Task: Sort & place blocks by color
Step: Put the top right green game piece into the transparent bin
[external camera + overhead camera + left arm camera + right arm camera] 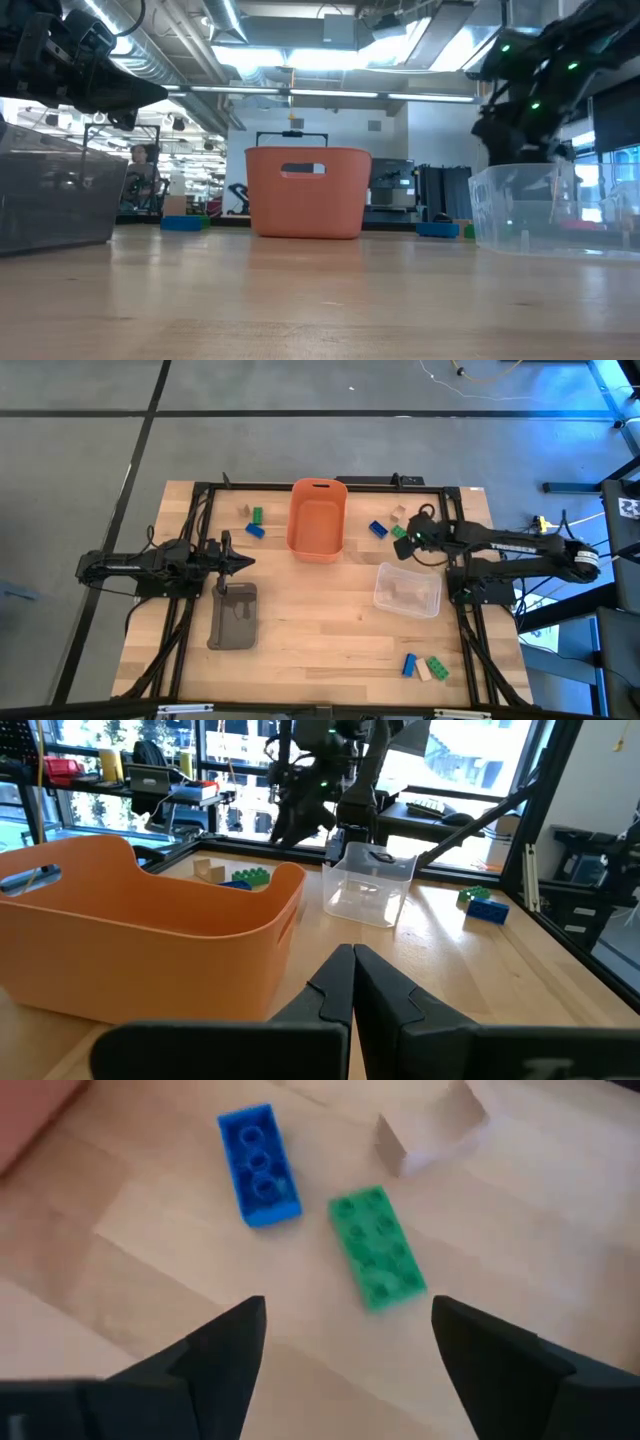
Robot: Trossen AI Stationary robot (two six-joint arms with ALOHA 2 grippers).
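Observation:
Three blocks lie flat on the table at the far right: a blue block point(259, 1164), a green block point(378, 1261) and a tan block point(430, 1130). My right gripper point(345, 1350) hangs open above them, slanting down, its fingers short of the green block point(400, 532) and touching nothing. Three more blocks lie at the far left point(255, 520) and three at the near right point(424, 667). My left gripper point(245, 562) is shut and empty, level above the table's left side beyond the grey tray point(233, 615).
An orange bin point(317, 520) stands at the far middle between the two far groups of blocks. A clear plastic container point(407, 589) sits at the right, just near of my right gripper. Bare wood lies in the table's middle and near left.

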